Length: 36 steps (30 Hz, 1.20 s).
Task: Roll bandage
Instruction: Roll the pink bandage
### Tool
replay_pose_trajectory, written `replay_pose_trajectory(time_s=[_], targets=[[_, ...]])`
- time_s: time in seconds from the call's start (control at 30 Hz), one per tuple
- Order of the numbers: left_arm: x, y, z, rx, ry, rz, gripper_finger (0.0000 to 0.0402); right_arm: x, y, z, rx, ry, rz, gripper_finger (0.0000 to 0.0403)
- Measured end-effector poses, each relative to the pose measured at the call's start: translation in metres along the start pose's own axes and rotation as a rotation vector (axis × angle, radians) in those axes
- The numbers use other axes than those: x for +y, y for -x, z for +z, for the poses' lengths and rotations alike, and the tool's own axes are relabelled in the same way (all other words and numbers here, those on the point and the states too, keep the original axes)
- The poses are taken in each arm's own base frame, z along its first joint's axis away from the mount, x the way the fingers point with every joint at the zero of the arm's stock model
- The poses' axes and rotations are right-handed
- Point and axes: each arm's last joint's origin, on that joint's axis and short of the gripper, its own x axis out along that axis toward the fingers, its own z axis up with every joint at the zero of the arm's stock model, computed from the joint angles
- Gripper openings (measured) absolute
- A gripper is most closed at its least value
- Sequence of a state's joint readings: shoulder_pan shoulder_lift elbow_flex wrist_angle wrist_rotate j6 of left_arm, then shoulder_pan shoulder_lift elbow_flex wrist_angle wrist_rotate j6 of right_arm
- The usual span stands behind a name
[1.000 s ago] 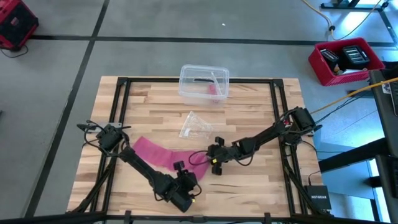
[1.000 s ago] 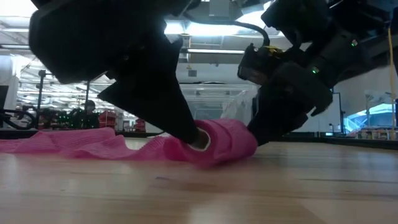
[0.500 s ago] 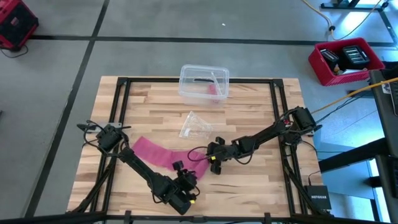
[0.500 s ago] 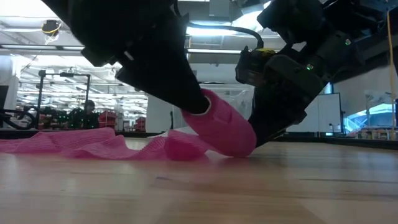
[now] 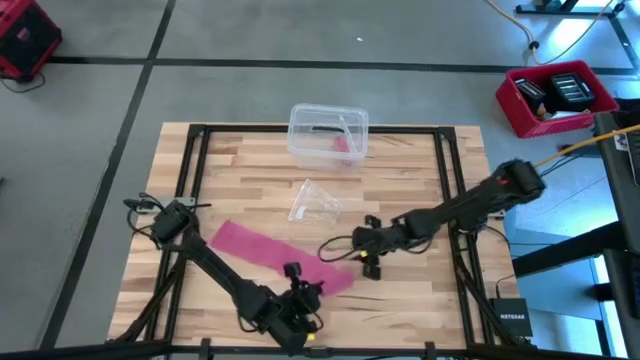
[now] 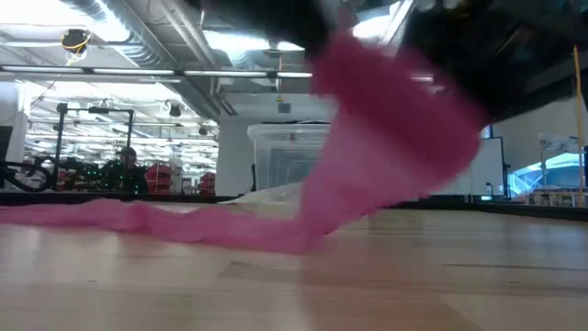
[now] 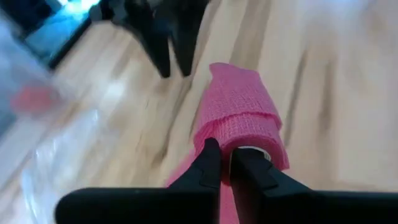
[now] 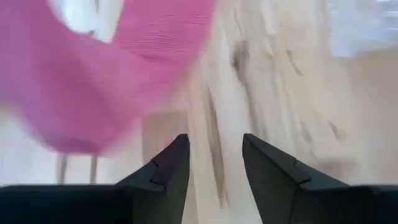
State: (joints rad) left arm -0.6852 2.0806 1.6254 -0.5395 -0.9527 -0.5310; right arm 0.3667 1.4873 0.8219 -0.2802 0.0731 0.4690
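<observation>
While my left gripper [image 7: 225, 163] pinches the started roll of the pink bandage [image 7: 239, 118], my right gripper [image 8: 214, 152] waits open beside it; most bandage lies unrolled.

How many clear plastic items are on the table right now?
2. A box sits at the table's far edge, middle. A crumpled wrapper lies just in front of it, apart from the bandage. The arms could hide something small.

Bandage [image 5: 262, 246] between wrapper [image 5: 314, 201], left claw [image 5: 312, 291]
</observation>
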Motion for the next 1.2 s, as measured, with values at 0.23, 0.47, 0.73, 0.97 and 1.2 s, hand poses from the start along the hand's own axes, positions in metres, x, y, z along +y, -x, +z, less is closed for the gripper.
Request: replay_pose_trajectory(time_s=[0.23, 0.47, 0.73, 0.97, 1.2], targets=[[0.033, 0.051, 0.066, -0.123, 0.055, -0.091, 0.0012, 0.023, 0.087, -0.015, -0.139, 0.085, 0.089, 0.0152], [0.065, 0.08, 0.097, -0.223, 0.09, -0.085, 0.0005, 0.054, 0.133, -0.015, -0.505, 0.267, 0.174, 0.0152], [0.073, 0.086, 0.109, -0.291, 0.079, -0.061, 0.0009, 0.064, 0.126, -0.01, -0.587, 0.421, 0.115, 0.0152], [0.075, 0.084, 0.11, -0.291, 0.08, -0.04, 0.001, 0.075, 0.104, -0.006, -0.605, 0.473, 0.048, 0.0152], [0.077, 0.082, 0.11, -0.288, 0.057, -0.01, 0.0006, 0.088, 0.087, 0.0, -0.682, 0.499, 0.064, 0.0135]])
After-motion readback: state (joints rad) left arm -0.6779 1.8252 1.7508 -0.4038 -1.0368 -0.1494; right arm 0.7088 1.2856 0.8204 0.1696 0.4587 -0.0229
